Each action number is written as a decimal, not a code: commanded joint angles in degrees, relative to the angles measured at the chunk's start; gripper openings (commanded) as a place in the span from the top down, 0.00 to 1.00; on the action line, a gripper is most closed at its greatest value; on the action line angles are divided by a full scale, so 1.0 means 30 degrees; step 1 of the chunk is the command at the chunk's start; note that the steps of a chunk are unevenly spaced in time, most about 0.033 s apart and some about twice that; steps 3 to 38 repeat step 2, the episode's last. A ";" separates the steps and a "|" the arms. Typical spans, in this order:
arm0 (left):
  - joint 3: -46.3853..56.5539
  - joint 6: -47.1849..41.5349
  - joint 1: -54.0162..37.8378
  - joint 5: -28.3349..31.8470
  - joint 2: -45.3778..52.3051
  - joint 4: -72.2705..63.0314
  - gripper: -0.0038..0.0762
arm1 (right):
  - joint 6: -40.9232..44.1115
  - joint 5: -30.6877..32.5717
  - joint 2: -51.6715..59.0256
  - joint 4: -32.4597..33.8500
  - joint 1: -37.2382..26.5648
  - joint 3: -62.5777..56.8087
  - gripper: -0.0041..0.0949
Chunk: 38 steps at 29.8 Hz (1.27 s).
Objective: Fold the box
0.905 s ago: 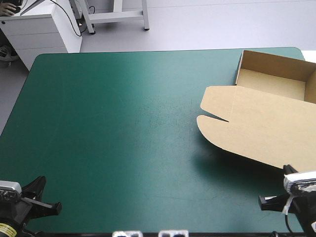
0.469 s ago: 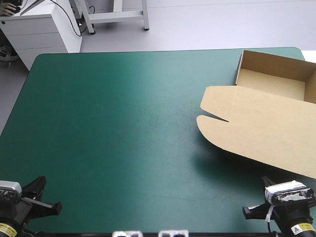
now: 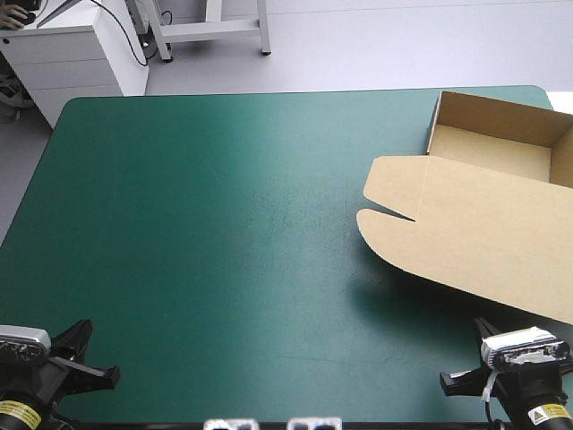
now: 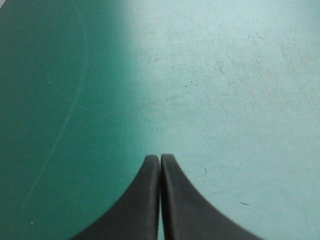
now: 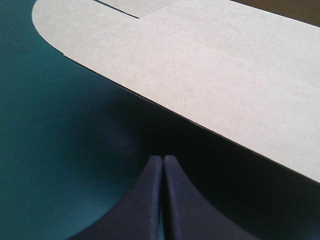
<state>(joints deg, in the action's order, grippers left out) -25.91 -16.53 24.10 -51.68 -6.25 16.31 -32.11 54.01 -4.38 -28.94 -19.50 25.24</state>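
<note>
At the upper right of the high view, a brown cardboard box [image 3: 491, 152] cut from one sheet. Walls already raised into an open tray near the far right corner of the table. Broad rounded lid [image 3: 474, 237] spread out from the tray toward the lower right of the frame. Not pressed quite flat, it seems: a dark shadow under the lid's near edge, so probably sprung up a little at the crease. All resting on the teal-green table cover [image 3: 206, 224].

Left gripper [image 4: 160, 159] at the lower left corner of the high view, well apart from the box. Black fingers pressed together into one point, nothing between them, only cover ahead.

Right gripper [image 5: 163, 159] at the lower right corner, likewise closed and empty. Tips near the lid's near edge but apart from it, with the board just ahead of them.

Both low at the near edge of the table, likely so as to leave the board free and untouched. Judging from the standing walls and the open lid: tray apparently finished, nothing held.

For any further work, easier from the right side, being much nearer. Some danger of pushing the light board off the table, since part of it already runs out of the frame at the right.
</note>
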 commanded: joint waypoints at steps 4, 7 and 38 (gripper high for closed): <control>-0.0422 -0.0091 0.0046 0.1362 -0.0225 0.0208 0.96 | -0.0203 -0.1287 -0.0224 -0.0626 0.0073 0.0455 0.98; -0.0422 -0.0091 0.0046 0.1362 -0.0225 0.0208 0.96 | -0.0203 -0.1287 -0.0224 -0.0626 0.0073 0.0455 0.98; -0.0422 -0.0091 0.0046 0.1362 -0.0225 0.0208 0.96 | -0.0203 -0.1287 -0.0224 -0.0626 0.0073 0.0455 0.98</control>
